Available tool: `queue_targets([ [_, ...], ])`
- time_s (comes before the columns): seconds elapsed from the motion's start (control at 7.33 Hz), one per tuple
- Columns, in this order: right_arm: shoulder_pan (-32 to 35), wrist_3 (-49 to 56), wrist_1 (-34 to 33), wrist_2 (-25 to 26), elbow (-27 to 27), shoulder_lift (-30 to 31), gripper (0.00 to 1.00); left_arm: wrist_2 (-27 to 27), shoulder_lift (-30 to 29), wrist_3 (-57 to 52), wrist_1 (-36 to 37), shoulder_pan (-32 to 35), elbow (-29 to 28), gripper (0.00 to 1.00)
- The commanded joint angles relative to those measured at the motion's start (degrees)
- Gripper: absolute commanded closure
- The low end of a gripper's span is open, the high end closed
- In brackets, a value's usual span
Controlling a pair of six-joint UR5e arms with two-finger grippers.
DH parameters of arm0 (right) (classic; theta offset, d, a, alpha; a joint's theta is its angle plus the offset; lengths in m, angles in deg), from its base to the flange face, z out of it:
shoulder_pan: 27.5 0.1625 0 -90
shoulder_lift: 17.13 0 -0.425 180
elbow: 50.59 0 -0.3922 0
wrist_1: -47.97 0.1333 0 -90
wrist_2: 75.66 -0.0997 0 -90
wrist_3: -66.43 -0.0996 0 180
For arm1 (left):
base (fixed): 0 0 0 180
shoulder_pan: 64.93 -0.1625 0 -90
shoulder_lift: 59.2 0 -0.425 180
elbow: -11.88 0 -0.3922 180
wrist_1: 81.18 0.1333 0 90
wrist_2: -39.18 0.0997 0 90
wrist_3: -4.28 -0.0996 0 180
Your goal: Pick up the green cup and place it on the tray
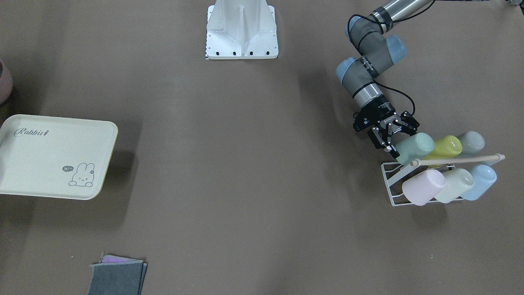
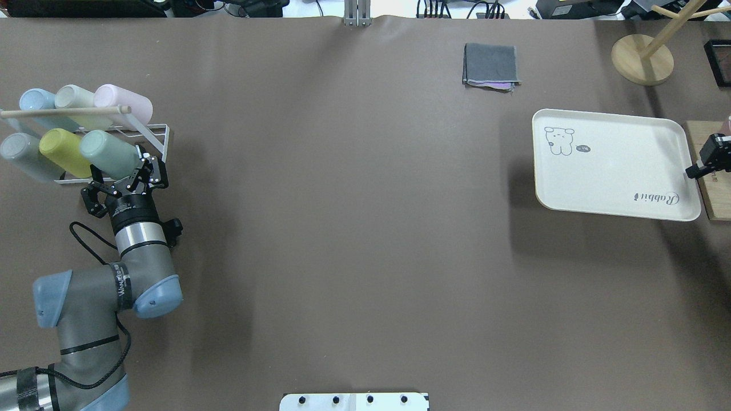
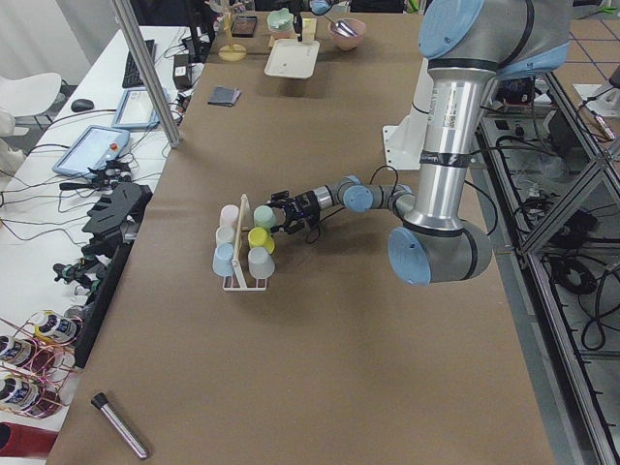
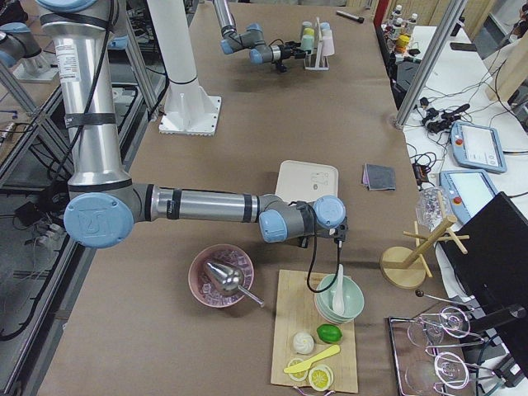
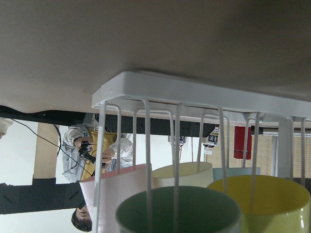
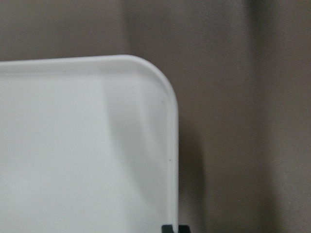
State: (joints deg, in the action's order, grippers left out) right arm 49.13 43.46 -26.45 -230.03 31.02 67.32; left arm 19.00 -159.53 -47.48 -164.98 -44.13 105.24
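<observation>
— Progress?
— Nothing placed. Mint-green plastic tumbler (image 2: 108, 154) lies in white wire rack (image 2: 157, 134), counter's (image 2: 342, 228) left edge; left end effector (image 2: 121, 169) gapes around its mouth, unclosed. Cream rabbit-printed tray (image 2: 617, 177), right edge, empty.

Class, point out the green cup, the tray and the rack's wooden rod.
green cup (image 1: 415, 148), exterior front-facing view, on its side wall
tray (image 1: 41, 164), exterior front-facing view, on its bare floor
wooden rod (image 1: 458, 160), exterior front-facing view, at mid-length
</observation>
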Motion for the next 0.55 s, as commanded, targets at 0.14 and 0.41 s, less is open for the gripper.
queue_targets([
  [0.14, -4.1, -0.8, -0.6, -0.1, 0.2, -6.6, 1.00, 0.4, -0.1, 0.0, 0.1, 0.6, -0.8, 0.03],
  [0.41, -9.0, -9.4, -0.4, 3.4, 0.4, -11.7, 1.00, 0.3, -0.1, -1.1, 0.2, 0.8, -0.5, 0.65],
])
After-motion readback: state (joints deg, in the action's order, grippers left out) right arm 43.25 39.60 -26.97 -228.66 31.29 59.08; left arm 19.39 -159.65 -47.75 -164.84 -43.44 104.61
